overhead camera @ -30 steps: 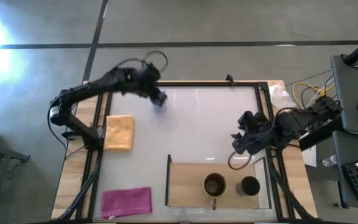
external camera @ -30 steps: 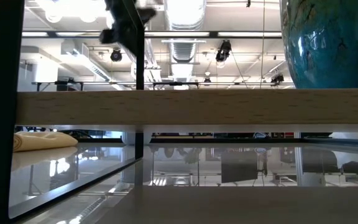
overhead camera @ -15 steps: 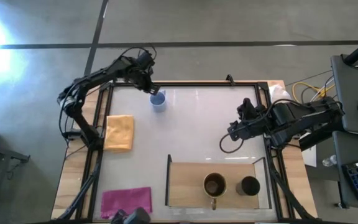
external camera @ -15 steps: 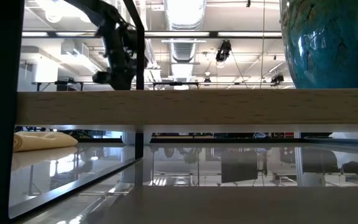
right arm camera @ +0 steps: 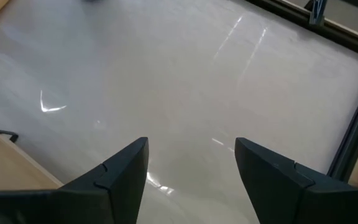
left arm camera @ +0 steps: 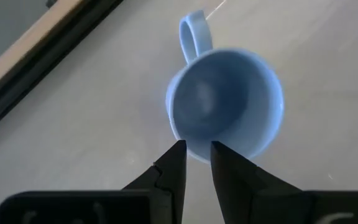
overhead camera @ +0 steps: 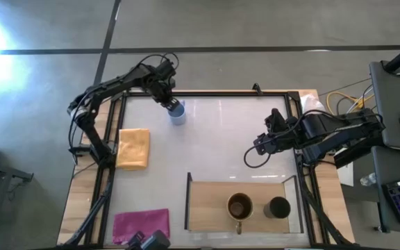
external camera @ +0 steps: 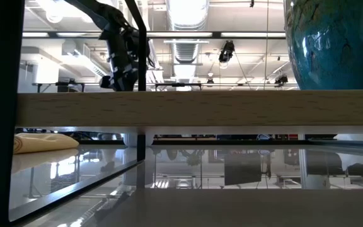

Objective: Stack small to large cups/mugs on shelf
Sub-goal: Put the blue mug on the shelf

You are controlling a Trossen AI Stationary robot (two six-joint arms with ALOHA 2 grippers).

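Observation:
The light blue mug [overhead camera: 178, 113] stands upright on the white table top at the far left. In the left wrist view, the mug [left arm camera: 225, 102] shows its hollow and its handle [left arm camera: 194, 31]. My left gripper [overhead camera: 170, 105] points down at the far-left side of the mug's rim. Its fingers [left arm camera: 197, 149] are a narrow gap apart, opposite the handle. My right gripper [overhead camera: 253, 148] hangs open over bare table [right arm camera: 191, 155] at the right. On the shelf [overhead camera: 207, 208] at the near edge stand the brown mug [overhead camera: 239, 206] and the black cup [overhead camera: 278, 207]. My left gripper stands over the mug's rim [left arm camera: 194, 157] from above, one fingertip [left arm camera: 178, 152] outside the wall and the other [left arm camera: 219, 152] over the rim. I cannot tell whether either finger touches the mug. The mug stands upright on the table.
A yellow cloth [overhead camera: 133, 147] lies at the table's left edge and a pink cloth [overhead camera: 141, 226] at the near left. A dark frame [overhead camera: 221, 93] rims the table. In the low view the shelf board [external camera: 200, 110] carries a teal-glazed vessel [external camera: 333, 44]. Cables [overhead camera: 339, 104] lie at the right.
My left gripper has come down and swung toward the table's far-left corner, turning as it went, and is still moving at the mug's rim. The mug has stayed in place. My right gripper has drifted a little toward the table's far edge and rolled slightly.

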